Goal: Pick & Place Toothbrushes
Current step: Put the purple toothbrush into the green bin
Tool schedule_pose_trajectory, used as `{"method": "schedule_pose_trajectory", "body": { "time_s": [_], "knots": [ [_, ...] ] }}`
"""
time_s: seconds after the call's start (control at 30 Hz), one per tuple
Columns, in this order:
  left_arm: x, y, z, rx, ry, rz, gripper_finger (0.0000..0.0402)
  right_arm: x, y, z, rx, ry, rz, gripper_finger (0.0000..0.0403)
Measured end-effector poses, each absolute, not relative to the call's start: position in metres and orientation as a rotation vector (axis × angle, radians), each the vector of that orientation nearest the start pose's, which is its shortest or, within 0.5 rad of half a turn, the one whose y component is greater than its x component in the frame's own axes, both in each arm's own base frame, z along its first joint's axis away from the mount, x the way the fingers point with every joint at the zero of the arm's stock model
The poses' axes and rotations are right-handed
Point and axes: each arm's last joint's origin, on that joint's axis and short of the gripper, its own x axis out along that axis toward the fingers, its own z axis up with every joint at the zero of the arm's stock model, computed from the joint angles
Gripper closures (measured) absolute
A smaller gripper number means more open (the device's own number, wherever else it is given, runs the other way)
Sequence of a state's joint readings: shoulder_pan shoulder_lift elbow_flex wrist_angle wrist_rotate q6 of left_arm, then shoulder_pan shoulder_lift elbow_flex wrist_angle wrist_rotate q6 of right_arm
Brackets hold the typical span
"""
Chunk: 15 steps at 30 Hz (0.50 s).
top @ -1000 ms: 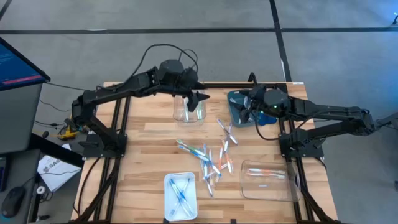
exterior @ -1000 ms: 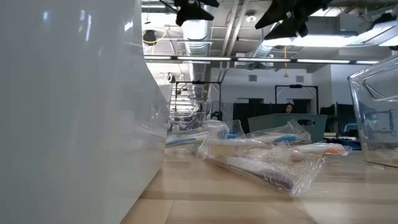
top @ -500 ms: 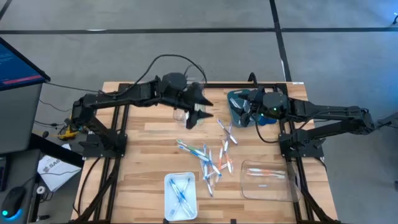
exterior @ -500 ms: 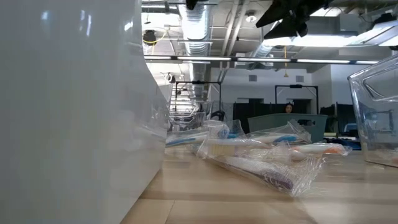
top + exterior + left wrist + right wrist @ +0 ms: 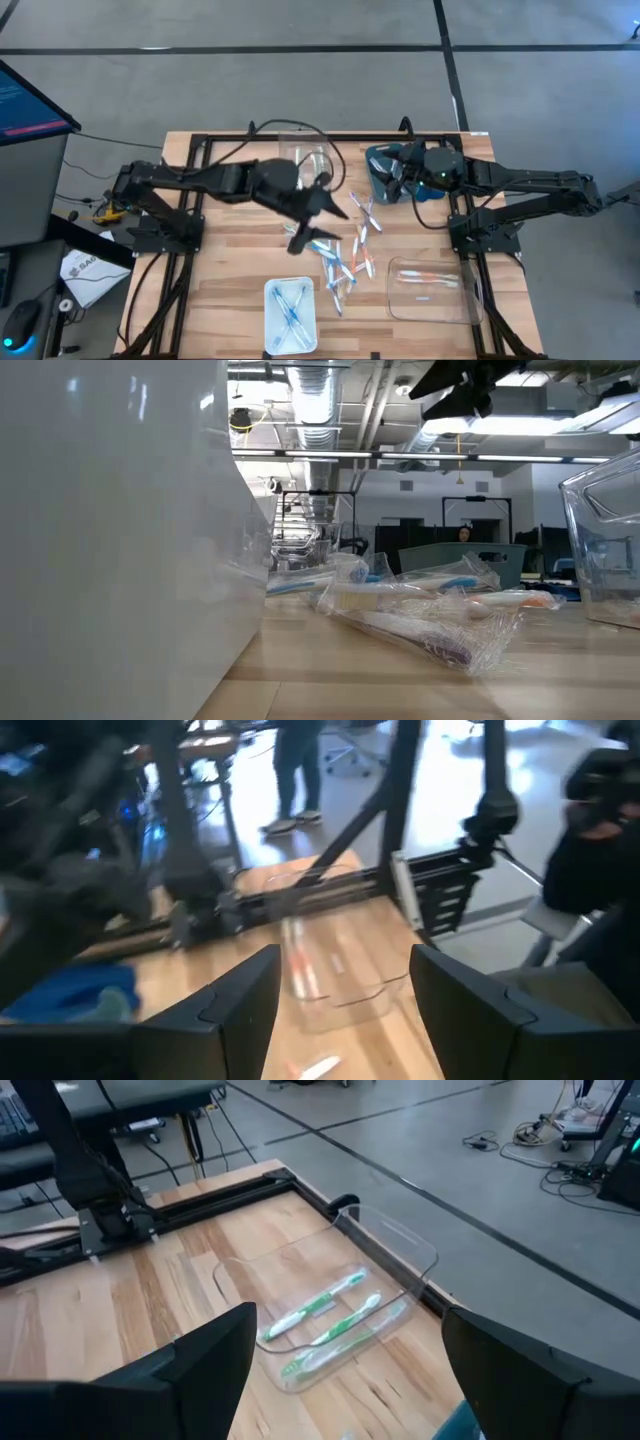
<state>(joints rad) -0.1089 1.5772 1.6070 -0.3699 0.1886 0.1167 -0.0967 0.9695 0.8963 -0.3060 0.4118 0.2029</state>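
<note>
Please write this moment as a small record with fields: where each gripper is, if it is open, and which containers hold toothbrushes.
left gripper: open, empty, over the loose toothbrushes at mid-table
right gripper: open, empty, over the blue bin at the far side
far clear tray: green toothbrushes
near right clear tray: orange-pink toothbrushes
white tray: blue toothbrushes

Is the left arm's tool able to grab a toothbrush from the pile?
Not from where it is now. The left tool hangs open high above the toothbrush pile on the table, and nothing sits between them.
</note>
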Motion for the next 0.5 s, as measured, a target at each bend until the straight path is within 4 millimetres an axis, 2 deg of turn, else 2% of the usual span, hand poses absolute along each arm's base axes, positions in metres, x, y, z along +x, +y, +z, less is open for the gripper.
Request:
{"method": "schedule_pose_trajectory", "body": {
  "time_s": [0.17,0.27,0.37,0.5],
  "knots": [
    [0.350,-0.067,0.402,0.170,0.302,-0.386,0.0183,0.206,-0.032,0.330,0.139,0.306,-0.537,0.0092],
    [0.350,-0.074,0.392,0.181,0.285,-0.408,0.0183,0.206,-0.032,0.330,0.140,0.301,-0.537,0.0092],
    [0.345,-0.076,0.378,0.179,0.270,-0.411,0.0183,0.206,-0.032,0.330,0.140,0.301,-0.537,0.0092],
    [0.325,-0.071,0.359,0.150,0.236,-0.390,0.0183,0.206,-0.031,0.330,0.136,0.306,-0.533,0.0092]
  ]
}}
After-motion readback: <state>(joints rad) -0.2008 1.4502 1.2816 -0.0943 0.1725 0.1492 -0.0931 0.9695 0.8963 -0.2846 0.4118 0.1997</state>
